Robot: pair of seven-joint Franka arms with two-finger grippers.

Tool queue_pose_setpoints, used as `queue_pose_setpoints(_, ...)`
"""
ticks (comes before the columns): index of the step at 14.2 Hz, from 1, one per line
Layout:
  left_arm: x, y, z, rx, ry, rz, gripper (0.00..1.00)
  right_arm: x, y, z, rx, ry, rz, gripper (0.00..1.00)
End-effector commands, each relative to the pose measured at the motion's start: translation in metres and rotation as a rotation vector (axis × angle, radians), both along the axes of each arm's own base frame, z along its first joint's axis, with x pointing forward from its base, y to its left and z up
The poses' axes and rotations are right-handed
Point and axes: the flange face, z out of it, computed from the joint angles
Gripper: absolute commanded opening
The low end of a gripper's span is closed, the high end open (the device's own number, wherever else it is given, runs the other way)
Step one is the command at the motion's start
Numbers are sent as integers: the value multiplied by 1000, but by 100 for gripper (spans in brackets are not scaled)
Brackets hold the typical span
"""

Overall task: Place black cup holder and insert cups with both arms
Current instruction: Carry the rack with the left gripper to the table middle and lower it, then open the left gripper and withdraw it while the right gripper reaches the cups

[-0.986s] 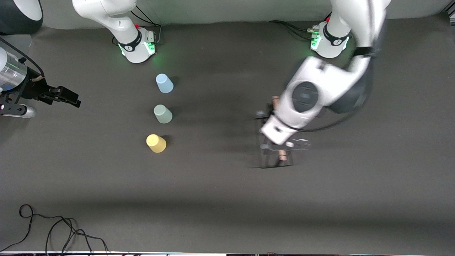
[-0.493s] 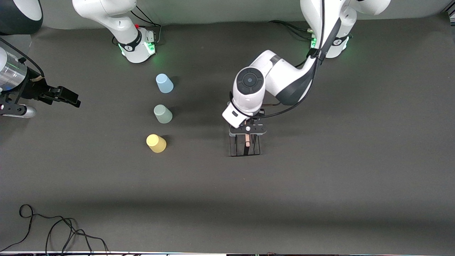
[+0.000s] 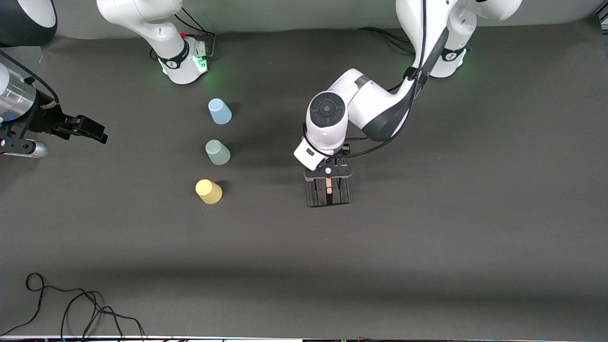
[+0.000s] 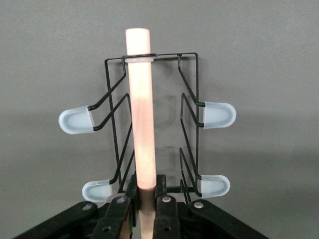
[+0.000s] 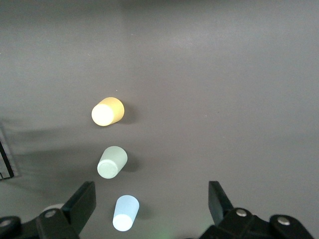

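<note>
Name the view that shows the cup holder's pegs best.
Left wrist view: the black cup holder fills it, four pale-tipped pegs plain. Front view shows it small, under the left hand. Right wrist view shows only a sliver at its edge.

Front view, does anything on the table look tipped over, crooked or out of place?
Nothing stands out. The blue cup, grey-green cup and yellow cup stand in a tidy row, apart. The rack sits square under the left end effector, shut on its wooden handle.

Obstacles: three upturned cups (image 3: pixel 218 151) in a row, spaced apart | black cup holder (image 3: pixel 327 191) mid-counter, left tool (image 3: pixel 328 175) clamped on its wooden rod (image 4: pixel 141 114) | Free: bare counter (image 3: pixel 427 247) between cups and holder, and nearer the front camera.
</note>
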Motion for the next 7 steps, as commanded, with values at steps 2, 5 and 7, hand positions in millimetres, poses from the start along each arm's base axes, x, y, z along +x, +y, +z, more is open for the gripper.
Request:
queue_pose_setpoints(2,11,10,5,-11,2,31,35,-6,-2,6,-6,-5,-11,100)
queue_pose_setpoints(5,10,7,6,-10,-3,23,99,-6,-2,7,-6,-6,-11,100)
queue_pose_setpoints(7,14,6,17,-26,-17,34,100,-6,-3,7,-6,-6,-13,100)
